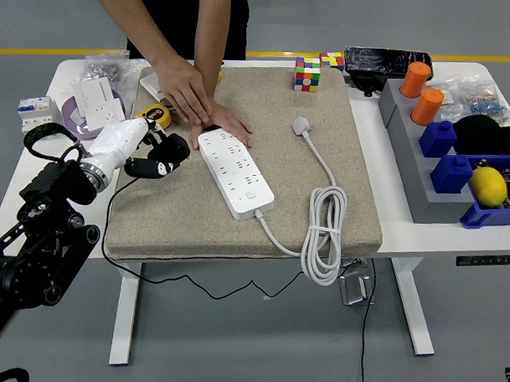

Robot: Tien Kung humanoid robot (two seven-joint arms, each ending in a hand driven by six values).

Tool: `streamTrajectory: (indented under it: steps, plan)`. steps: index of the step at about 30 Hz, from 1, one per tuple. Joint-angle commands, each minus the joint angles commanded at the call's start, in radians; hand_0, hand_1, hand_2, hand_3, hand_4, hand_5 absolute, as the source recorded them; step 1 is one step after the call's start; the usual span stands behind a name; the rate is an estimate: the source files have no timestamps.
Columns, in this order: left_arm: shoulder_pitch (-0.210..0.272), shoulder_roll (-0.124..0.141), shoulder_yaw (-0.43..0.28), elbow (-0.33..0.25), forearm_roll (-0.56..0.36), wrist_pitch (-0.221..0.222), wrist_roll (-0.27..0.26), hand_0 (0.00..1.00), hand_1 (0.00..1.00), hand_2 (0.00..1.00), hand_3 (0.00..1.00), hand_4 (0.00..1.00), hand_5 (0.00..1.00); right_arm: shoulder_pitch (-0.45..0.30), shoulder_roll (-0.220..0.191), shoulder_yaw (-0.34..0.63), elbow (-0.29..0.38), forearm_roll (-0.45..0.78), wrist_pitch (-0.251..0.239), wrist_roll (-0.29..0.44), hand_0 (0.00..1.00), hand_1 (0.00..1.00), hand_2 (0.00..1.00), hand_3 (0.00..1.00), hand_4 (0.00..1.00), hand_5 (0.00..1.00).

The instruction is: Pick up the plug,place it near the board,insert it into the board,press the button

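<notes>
A white power strip (236,174) lies diagonally on the beige mat (266,99), its white cord coiled at the mat's right front (323,235). The cord ends in a white plug (302,126). My left hand (158,158) hovers over the mat's left edge, a short gap left of the strip. Its black fingers curl around a black plug (166,149), whose thin black cable (108,211) hangs down past the table edge. A person's hand (230,125) rests at the strip's far end. The person's other hand (181,86) is held just behind it.
A yellow tape measure (158,114) and white socket parts (95,102) lie behind my hand, with a circuit breaker (33,114) at the far left. Rubik's cubes (307,74) sit at the mat's back. Grey and blue bins (440,164) with orange cylinders (426,105) and a lemon (488,187) fill the right.
</notes>
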Motion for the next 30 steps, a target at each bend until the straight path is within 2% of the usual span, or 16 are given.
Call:
streamTrajectory:
  steps: [15,16,21,22,27,28,30]
  plan:
    - [0.017,0.006,0.007,0.011,0.000,-0.009,0.003,0.462,0.630,0.555,0.384,0.624,0.228,0.001,0.000,-0.001,-0.001,0.002,-0.002,-0.002,0.927,0.873,0.818,0.843,0.998,0.998]
    - [0.017,0.007,0.009,0.011,0.000,-0.011,0.003,0.461,0.630,0.558,0.399,0.650,0.247,0.001,0.000,-0.002,-0.001,0.003,-0.002,-0.002,0.926,0.873,0.818,0.843,0.998,0.998]
    - [0.018,0.008,0.012,0.016,0.000,-0.025,0.000,0.461,0.630,0.558,0.399,0.650,0.247,0.004,0.000,0.002,0.000,0.000,-0.002,-0.002,0.926,0.873,0.818,0.843,0.998,0.998]
    - [0.018,0.010,0.015,0.018,0.000,-0.028,-0.001,0.460,0.626,0.560,0.419,0.710,0.232,0.005,0.000,0.002,0.000,0.000,-0.002,-0.002,0.927,0.873,0.818,0.843,0.998,0.998]
    - [0.017,0.012,0.019,0.021,0.000,-0.033,0.000,0.460,0.626,0.560,0.419,0.710,0.232,0.005,0.000,0.003,0.000,0.001,-0.001,-0.002,0.927,0.873,0.818,0.843,0.998,0.998]
    - [0.017,0.012,0.021,0.021,0.000,-0.034,0.000,0.457,0.625,0.564,0.428,0.744,0.219,0.005,0.000,0.002,0.000,0.001,-0.001,-0.002,0.926,0.873,0.818,0.843,0.998,0.998]
    - [0.017,0.012,0.024,0.021,0.000,-0.037,-0.001,0.457,0.625,0.564,0.428,0.744,0.219,0.005,-0.001,0.003,0.000,0.000,-0.001,-0.003,0.926,0.873,0.818,0.843,0.998,0.998]
